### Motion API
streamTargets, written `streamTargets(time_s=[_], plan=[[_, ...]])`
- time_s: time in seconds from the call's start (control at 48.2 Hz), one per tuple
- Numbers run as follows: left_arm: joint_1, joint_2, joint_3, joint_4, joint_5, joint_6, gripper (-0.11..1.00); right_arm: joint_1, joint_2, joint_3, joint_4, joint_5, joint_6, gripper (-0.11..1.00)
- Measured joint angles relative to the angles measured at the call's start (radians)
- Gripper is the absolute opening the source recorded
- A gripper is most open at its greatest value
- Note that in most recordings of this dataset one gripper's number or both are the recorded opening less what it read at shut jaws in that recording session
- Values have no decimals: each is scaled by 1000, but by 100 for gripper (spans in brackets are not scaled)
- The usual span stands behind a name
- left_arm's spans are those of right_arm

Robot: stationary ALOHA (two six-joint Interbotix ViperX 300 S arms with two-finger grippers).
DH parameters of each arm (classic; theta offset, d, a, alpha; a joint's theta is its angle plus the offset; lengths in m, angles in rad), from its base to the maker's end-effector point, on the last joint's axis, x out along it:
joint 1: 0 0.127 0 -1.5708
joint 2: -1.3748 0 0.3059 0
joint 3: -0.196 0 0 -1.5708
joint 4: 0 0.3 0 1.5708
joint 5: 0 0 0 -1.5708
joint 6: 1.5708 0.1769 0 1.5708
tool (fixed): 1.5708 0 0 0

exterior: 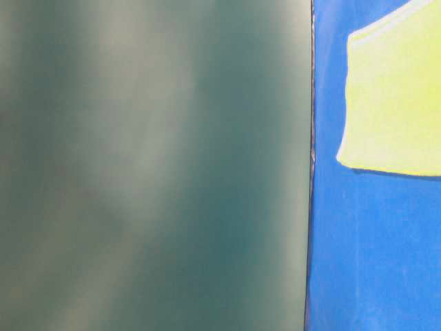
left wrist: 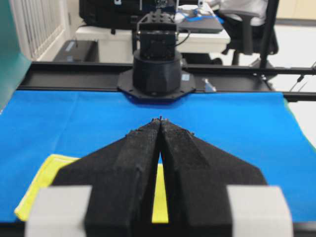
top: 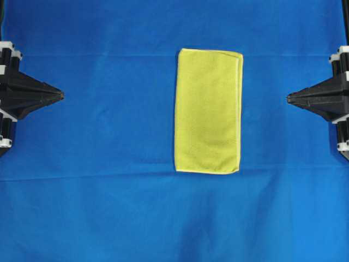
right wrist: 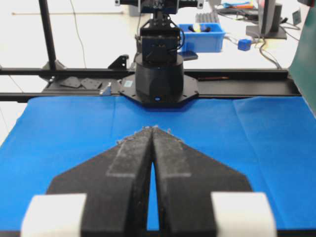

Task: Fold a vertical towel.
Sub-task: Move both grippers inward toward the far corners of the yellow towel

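- Left gripper: its black fingers are pressed together at the tips, clenched on nothing, pointing in from the left edge of the overhead view.
- Right gripper: the same picture on the far side, fingers closed tip to tip with nothing between them, pointing in from the right edge.
- Both grippers hang above the blue table cloth, well apart from each other and neither one touching anything.
- Between them lies the towel, yellow-green, flat on the blue cloth, long side running up and down in the overhead view, paler hem visible round its edge.
- It sits slightly right of centre, closer to the right gripper but well clear of both.
- From the left wrist camera, a yellow corner of the towel peeks out past the fingers.
- Across the cloth, each wrist view looks at the other arm's round black base.
- The table-level view is mostly blocked by a blurred dark-green panel, with the towel's lower corner showing at right.
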Motion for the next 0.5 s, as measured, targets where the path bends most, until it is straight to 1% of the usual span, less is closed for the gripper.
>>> streamTargets(time_s=[0.104,0.207,0.373,0.456,0.498], plan=[[0,40,-8,-20,-26,-9,0,0,5,0,2,17,3,0],[2,100,-21,-23,-58,-9,0,-25,18,-9,3,66,9,0],[32,210,-38,-32,-92,-17,0,-100,58,-20,5,132,35,0],[58,259,-48,-35,-109,-41,0,-155,89,-20,6,155,46,0],[78,287,-55,-35,-115,-64,1,-183,109,-20,6,166,51,0]])
